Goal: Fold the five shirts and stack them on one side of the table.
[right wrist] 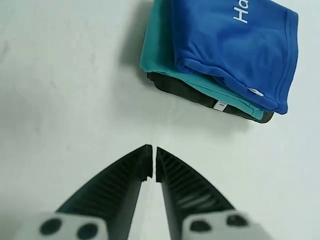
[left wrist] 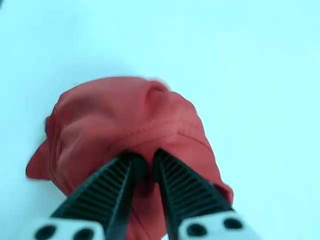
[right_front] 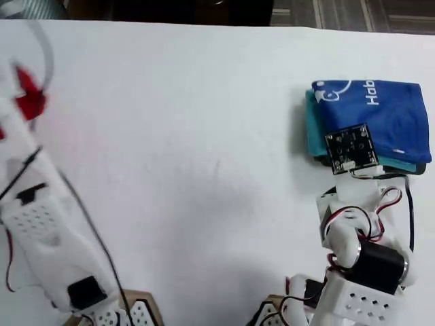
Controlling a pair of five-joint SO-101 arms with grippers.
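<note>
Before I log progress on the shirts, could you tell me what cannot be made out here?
High view: the red shirt is blurred and partly behind the left arm.
High view: the right arm's camera board covers the stack's near edge.
Right wrist view: any layer beneath the dark shirt is hidden by the shirts above.
</note>
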